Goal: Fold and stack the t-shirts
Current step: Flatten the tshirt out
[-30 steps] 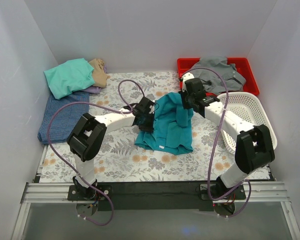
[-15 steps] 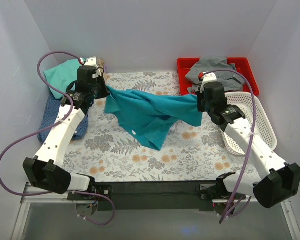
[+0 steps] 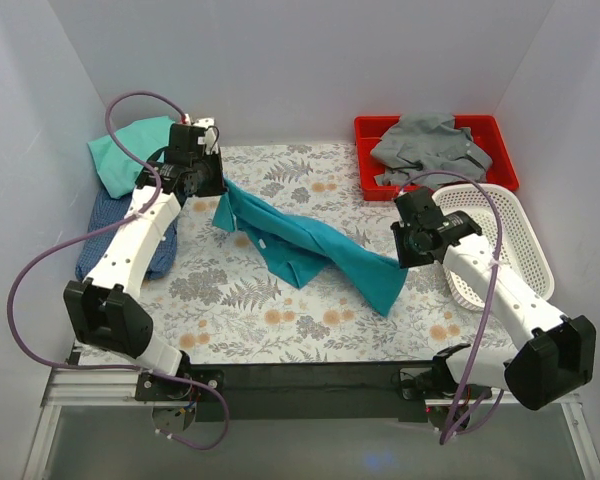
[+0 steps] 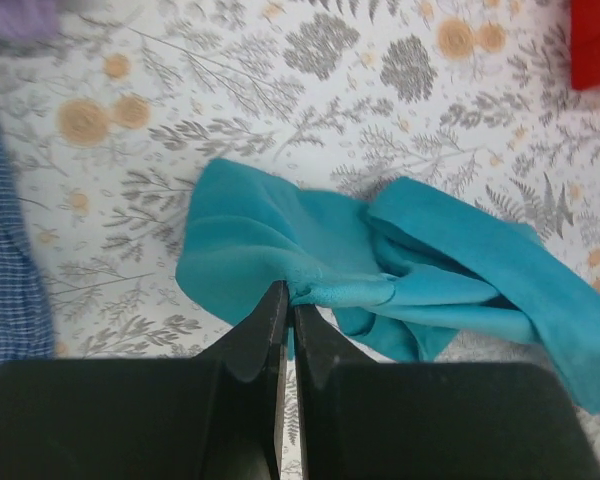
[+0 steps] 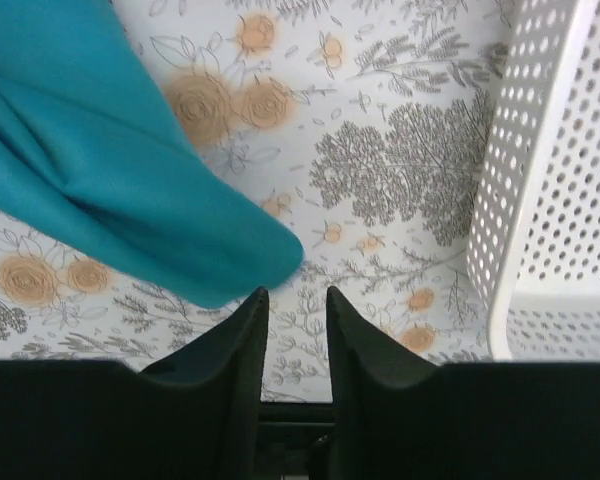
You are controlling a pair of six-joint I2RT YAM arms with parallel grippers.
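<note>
While the deep-teal t-shirt (image 3: 310,243) was stretched in a twisted diagonal band across the floral table cover (image 3: 280,320), its far-left end was clamped between the closed fingers of the left gripper (image 4: 285,295), as was seen from the left wrist. The right gripper (image 5: 295,310) was shown with its jaws narrowly apart and nothing between them, the shirt's rounded near-right end lying just beside its fingertips. A white mesh basket (image 5: 540,200) stood to the right of that gripper. A mint green t-shirt (image 3: 120,155) and a blue-checked t-shirt (image 3: 105,220) were piled at the far left edge. A grey t-shirt (image 3: 430,145) was held in the red tray (image 3: 365,130).
</note>
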